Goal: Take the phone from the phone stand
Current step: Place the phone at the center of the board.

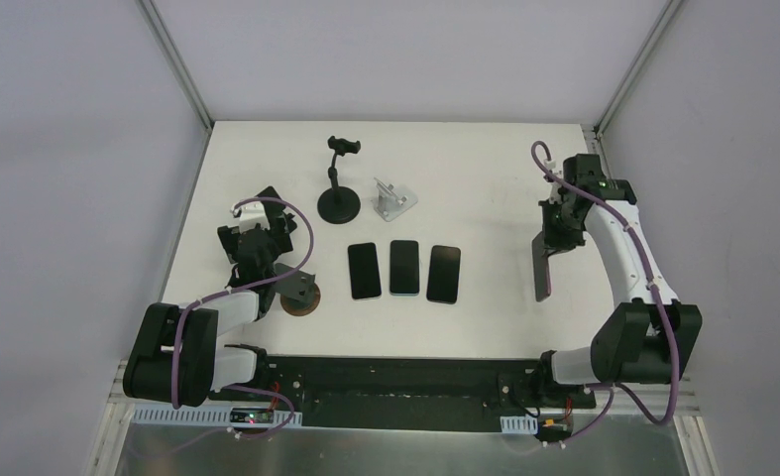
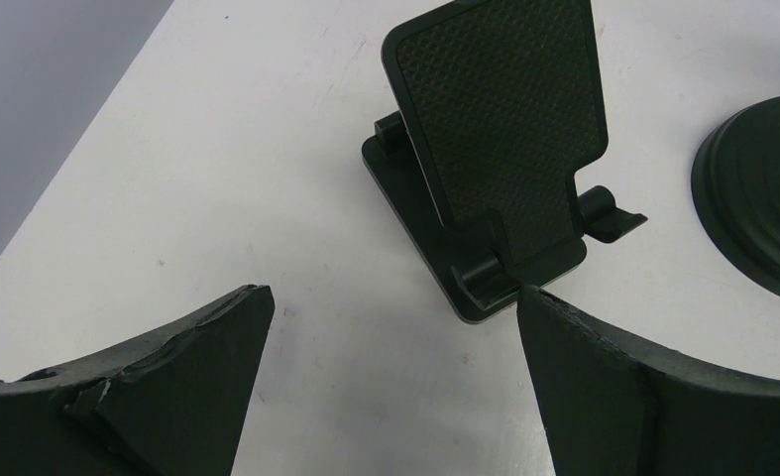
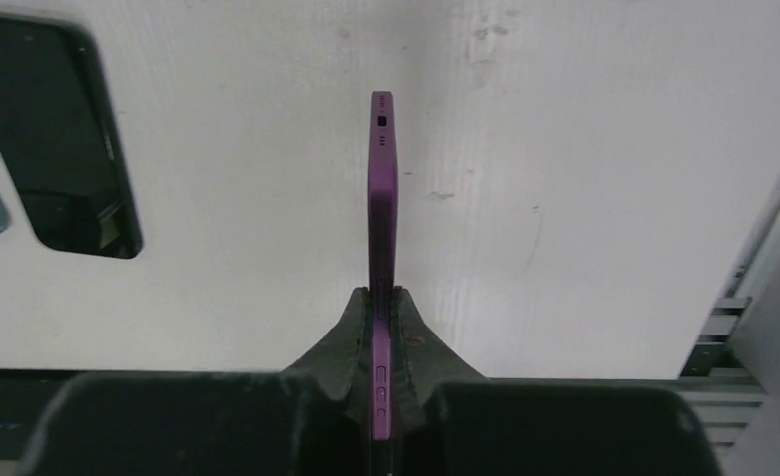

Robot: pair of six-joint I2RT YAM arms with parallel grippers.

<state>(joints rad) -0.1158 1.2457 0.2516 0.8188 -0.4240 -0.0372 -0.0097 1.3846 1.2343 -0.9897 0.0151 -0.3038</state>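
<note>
Vertically, phone (image 3: 383, 188) edge-on in right tool (image 3: 383, 302)

Bright even light on the matte white tabletop (image 1: 485, 327), soft short shadows, bit of glare on the bottom grey metal strip (image 1: 395, 451).

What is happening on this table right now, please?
The right hand is shut on a purple phone and holds it edge-on. The left hand is open near the black folding stand, which is empty. Three other phones lie flat in the middle of the table.
</note>
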